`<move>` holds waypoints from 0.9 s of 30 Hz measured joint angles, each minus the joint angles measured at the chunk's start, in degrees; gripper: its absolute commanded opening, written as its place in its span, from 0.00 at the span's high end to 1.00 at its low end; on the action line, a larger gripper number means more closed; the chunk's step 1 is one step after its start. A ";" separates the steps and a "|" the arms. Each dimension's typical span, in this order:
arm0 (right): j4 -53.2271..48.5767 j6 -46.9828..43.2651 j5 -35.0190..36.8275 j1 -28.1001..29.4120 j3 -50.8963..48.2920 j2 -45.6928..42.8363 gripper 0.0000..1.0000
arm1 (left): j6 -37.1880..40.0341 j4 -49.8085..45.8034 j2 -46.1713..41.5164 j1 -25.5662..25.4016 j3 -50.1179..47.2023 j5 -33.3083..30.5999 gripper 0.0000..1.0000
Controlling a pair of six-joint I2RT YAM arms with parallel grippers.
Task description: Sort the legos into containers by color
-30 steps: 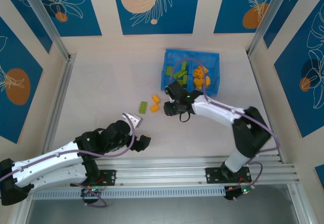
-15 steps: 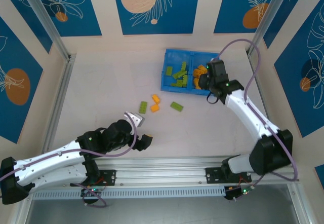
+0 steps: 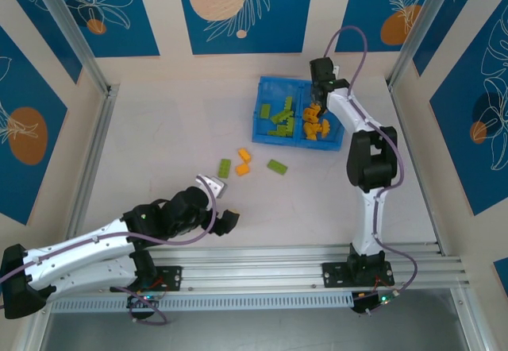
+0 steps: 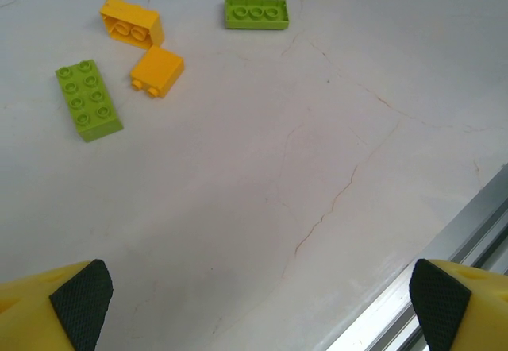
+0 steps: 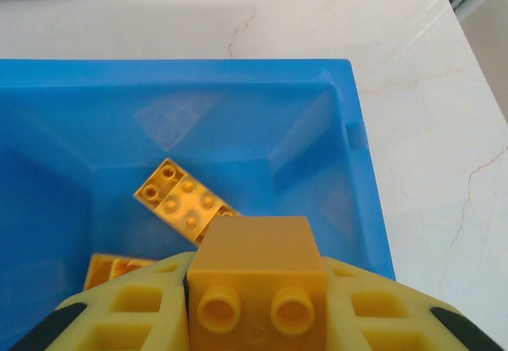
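One orange brick (image 5: 258,275) pinched in my right gripper (image 5: 258,319) | bin (image 5: 159,81) at 12 o'clock | left gripper (image 4: 258,303) spread wide

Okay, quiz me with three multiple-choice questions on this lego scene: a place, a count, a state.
1. Where is the right gripper? A) over the bin's right compartment B) above the loose legos C) by the near rail
2. How many legos lie on the table outside the bin? A) two B) four C) six
3. The left gripper is: A) open, empty B) shut on a green lego C) shut on an orange lego
Answers: 1 A, blue walls lie under its held orange brick. 2 B, two green legos, two orange legos. 3 A, its pads stand wide apart, nothing between.
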 measured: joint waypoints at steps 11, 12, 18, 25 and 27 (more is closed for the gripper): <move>-8.26 1.51 0.13 -0.07 9.49 4.24 0.46 | -0.37 -2.62 0.39 0.00 0.96 -3.50 0.01; -8.46 1.90 -0.37 0.11 8.83 3.21 0.46 | -1.01 -2.62 0.37 0.00 0.96 -4.04 0.01; -6.23 6.01 -7.78 2.10 -8.83 -17.27 0.43 | -9.35 -2.62 0.61 -0.02 0.96 -10.71 0.00; 0.17 12.13 -29.68 2.69 -34.36 -52.46 0.25 | -24.63 -0.35 3.10 0.02 0.63 -19.32 0.01; 0.44 13.51 -35.50 2.64 -40.57 -59.63 0.21 | -27.45 0.59 5.73 0.02 1.01 -20.33 0.01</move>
